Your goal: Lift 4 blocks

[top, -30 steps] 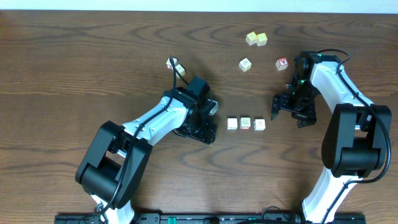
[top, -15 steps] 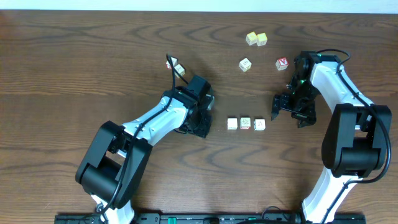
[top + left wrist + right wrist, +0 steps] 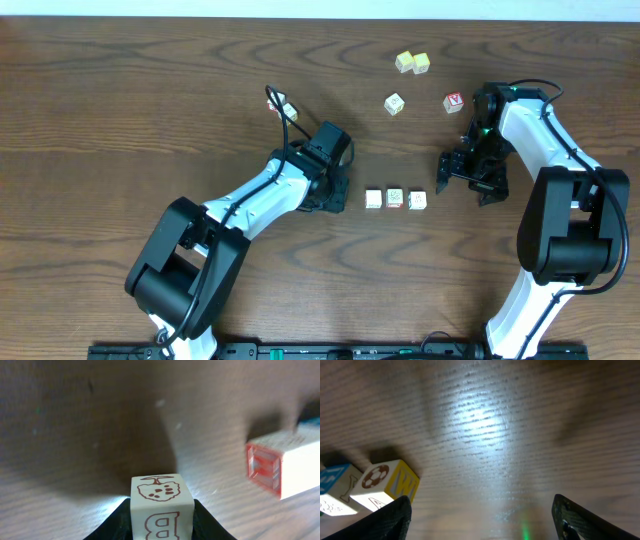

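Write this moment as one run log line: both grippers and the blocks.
left gripper: shut on B block | right gripper: open, holding nothing | three blocks: in a row on table, untouched

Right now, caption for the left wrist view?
Left pincer gripping a B-lettered block, a red-printed block apart to its right on the table.
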Robot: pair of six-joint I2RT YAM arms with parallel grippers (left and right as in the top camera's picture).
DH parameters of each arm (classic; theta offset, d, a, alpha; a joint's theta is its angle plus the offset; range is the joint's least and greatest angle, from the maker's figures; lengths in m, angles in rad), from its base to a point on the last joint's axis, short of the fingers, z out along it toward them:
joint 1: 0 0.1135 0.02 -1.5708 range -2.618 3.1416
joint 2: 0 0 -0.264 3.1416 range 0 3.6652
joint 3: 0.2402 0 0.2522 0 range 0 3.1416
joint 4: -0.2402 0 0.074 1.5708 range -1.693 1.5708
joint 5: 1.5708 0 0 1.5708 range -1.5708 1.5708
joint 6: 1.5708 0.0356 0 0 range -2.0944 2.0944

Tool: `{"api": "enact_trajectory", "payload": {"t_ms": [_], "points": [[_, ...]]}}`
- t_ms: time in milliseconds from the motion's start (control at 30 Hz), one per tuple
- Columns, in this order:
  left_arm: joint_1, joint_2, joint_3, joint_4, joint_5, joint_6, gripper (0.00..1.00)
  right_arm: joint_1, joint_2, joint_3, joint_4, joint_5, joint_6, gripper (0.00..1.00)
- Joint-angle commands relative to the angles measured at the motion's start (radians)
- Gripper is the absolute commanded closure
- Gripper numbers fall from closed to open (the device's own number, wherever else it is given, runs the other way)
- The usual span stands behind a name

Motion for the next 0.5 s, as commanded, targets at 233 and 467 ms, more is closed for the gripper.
{"api": "enact_trajectory", "payload": {"t_ms": [233, 467], "points": [[-0.004, 0.006, 0.011, 0.063, -0.018, -0.187, 0.69, 0.004, -0.022, -0.005, -0.013, -0.122, -0.087, 0.63], [-0.05, 0.021, 0.011, 0.071, -0.017, -0.229, 0.69, 0.004, -0.022, -0.039, 0.021, -0.121, -0.084, 0.76]]}}
